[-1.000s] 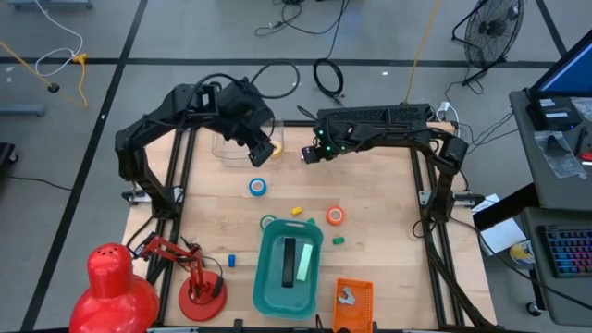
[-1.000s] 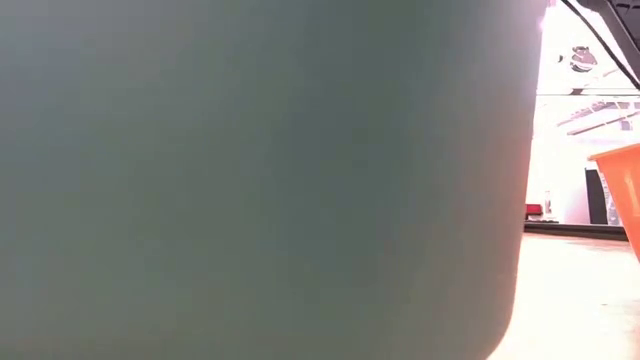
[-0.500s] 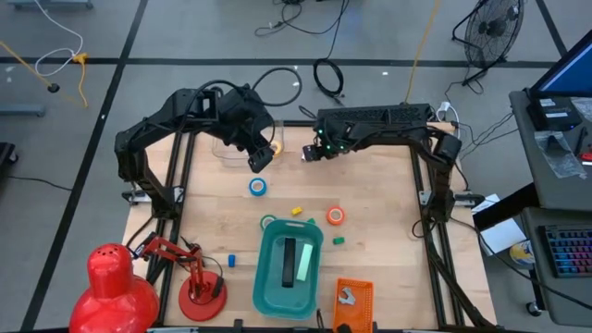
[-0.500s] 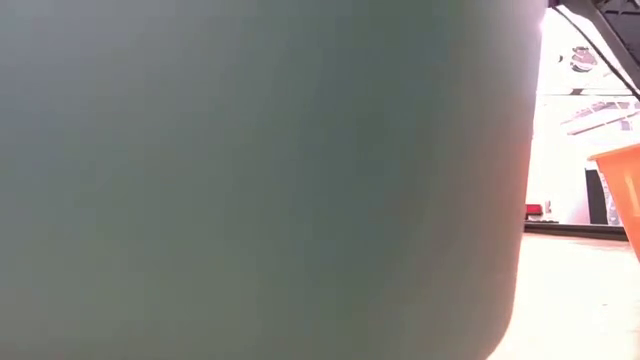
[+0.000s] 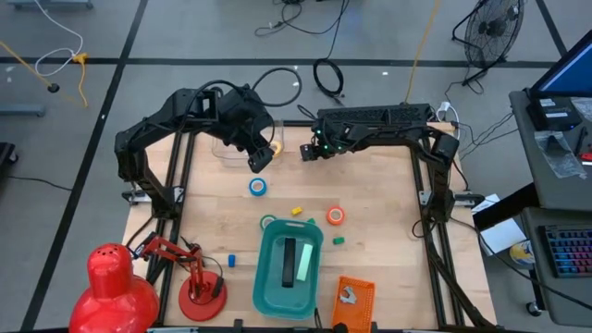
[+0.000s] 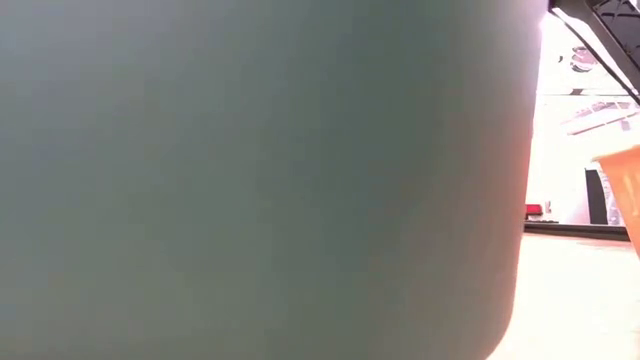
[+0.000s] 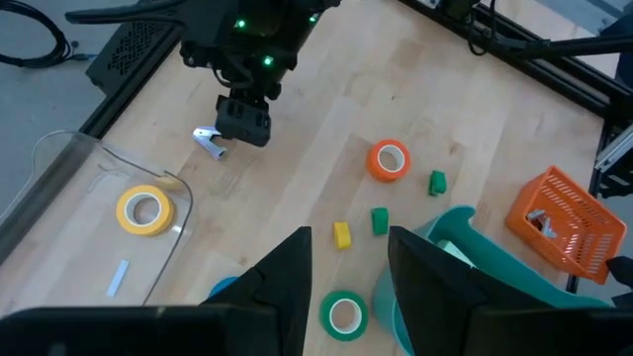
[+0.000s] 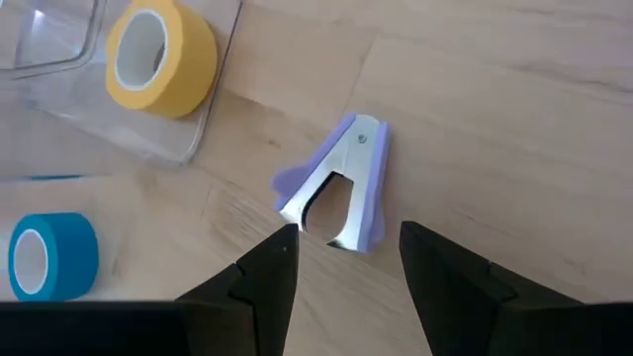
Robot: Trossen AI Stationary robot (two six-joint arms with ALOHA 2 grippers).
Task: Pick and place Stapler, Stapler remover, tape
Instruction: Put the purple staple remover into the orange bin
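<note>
**Stapler remover lies just ahead of our spread right fingers**

Stapler remover (image 8: 336, 188) is what we attend to now. It lies flat on the wooden table (image 5: 388, 213) near the far edge, just beside a corner of the clear tray (image 8: 59, 99) that holds the yellow tape (image 8: 158, 44). We judge it light and rigid: metal claws inside a pale purple plastic shell, springy when squeezed. The metal is likely slick, so we would take hold across the plastic sides, not the claw tips, and expect it to skid on the wood if nudged off-centre.

Our right gripper (image 8: 341, 262) hovers above it with fingers spread apart, nothing between them. In the right wrist view the remover sits just beyond the fingertips and roughly centred on the gap, its claws opening toward the gripper. It is near but not touching either finger. From the left wrist view, the right gripper (image 7: 243, 124) hangs close beside the remover (image 7: 209, 142).

Our left gripper (image 7: 346, 267) waits above the tray's near side, fingers apart and empty. Blue tape (image 5: 258, 187), orange tape (image 5: 336, 215) and green tape (image 7: 343, 314) rest loose on the table. The stapler (image 5: 289, 262) appears to lie already in the teal bin (image 5: 264, 287), with an orange basket (image 5: 353, 301) beside it.
</note>
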